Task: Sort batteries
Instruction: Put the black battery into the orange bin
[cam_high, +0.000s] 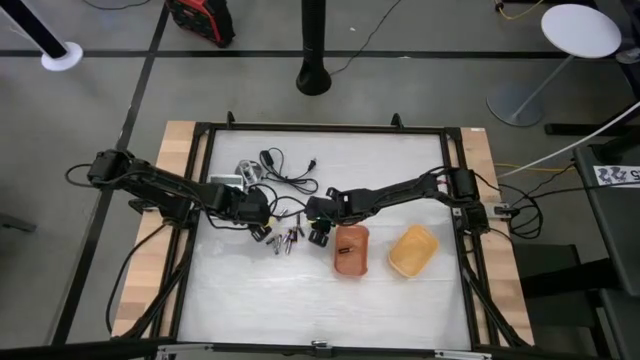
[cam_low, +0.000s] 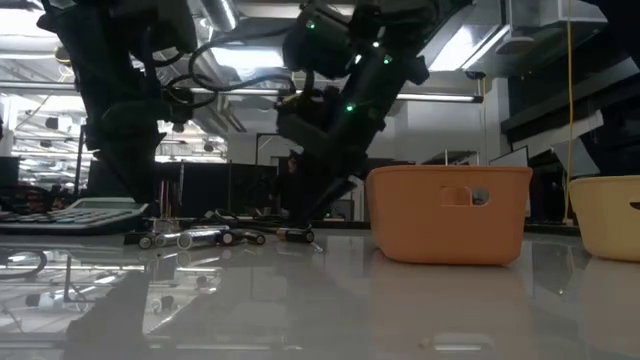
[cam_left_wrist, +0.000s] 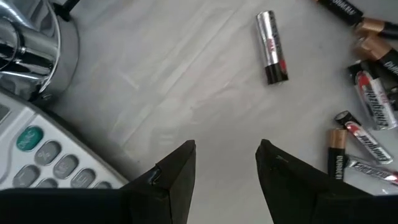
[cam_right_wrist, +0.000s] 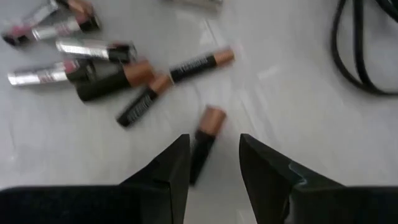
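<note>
Table (cam_high: 400, 310): battery (cam_right_wrist: 204, 140) between right tool (cam_right_wrist: 214, 163).

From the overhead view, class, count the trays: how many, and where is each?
2. The orange tray sits just right of the right gripper; the yellow tray lies farther right, apart from it. No others show.

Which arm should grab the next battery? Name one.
Right. The right gripper is open and straddles a black-and-copper battery. The left gripper is open over bare table, with the silver battery lying beyond its fingertips.
</note>
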